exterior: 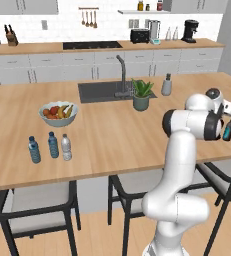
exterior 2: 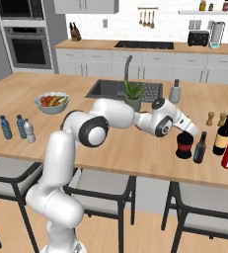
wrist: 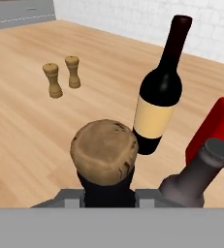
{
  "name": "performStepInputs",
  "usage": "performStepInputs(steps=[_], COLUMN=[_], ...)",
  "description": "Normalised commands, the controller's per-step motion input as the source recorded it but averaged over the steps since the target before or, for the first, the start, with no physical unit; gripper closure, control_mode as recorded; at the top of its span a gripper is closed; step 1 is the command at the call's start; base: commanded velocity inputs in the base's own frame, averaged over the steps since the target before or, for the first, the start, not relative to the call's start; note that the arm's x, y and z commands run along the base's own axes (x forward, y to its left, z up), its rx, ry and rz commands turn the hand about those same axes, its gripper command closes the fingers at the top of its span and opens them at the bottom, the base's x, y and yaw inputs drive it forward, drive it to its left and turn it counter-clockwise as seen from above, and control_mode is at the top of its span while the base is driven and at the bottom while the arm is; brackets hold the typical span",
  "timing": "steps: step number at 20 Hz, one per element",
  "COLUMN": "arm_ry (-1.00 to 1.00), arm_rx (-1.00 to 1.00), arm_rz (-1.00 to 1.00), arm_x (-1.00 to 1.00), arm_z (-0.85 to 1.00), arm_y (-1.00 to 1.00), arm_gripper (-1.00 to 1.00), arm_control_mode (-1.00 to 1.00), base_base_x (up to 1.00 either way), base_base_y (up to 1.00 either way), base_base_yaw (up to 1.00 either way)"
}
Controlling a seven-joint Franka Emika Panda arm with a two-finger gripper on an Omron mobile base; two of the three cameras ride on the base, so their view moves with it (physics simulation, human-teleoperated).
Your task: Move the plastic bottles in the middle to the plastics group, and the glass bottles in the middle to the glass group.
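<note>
The claw [exterior 2: 188, 133] sat right on top of the round dark bottle [exterior 2: 184, 146], pinching its thin neck under the cork. That bottle stood straight up on the counter [exterior 2: 135, 148]. The slim bottle [exterior 2: 200, 147] was just beside it, and the tall wine bottle [exterior 2: 222, 135] stood a little farther right. The hand view showed the cork [wrist: 104, 151] up close, while the left base view showed the small water bottles [exterior: 50, 146] far off to the left.

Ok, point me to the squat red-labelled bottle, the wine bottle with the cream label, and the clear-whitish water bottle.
squat red-labelled bottle [exterior 2: 184, 146]: right base view, on its round body.
wine bottle [wrist: 154, 114]: hand view, on its cream label.
clear-whitish water bottle [exterior: 66, 148]: left base view, on its body, rightmost of three small bottles.
</note>
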Motion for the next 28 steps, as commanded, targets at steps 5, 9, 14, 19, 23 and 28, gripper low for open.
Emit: performStepInputs(steps=[5,9,14,19,23,28], arm_ry=[0.08,0.05,0.01,0.00,0.00,-0.06], arm_rx=[0.00,0.00,0.01,0.04,0.09,0.02], arm_rz=[0.00,0.00,0.00,0.00,0.00,0.00], arm_x=[0.12,0.00,-0.02,0.00,-0.18,-0.45], arm_z=[-0.35,-0.29,-0.09,0.11,0.39,0.29], arm_y=[0.00,-0.08,-0.01,0.00,0.13,0.25], arm_gripper=[1.00,-1.00,-1.00,-1.00,-1.00,-1.00], arm_control_mode=[-1.00,-1.00,-1.00,-1.00,-1.00,-1.00], base_base_x=[0.00,0.00,0.00,0.00,0.00,0.00], base_base_y=[0.00,0.00,0.00,0.00,0.00,0.00], base_base_yaw=[0.00,0.00,0.00,0.00,0.00,0.00])
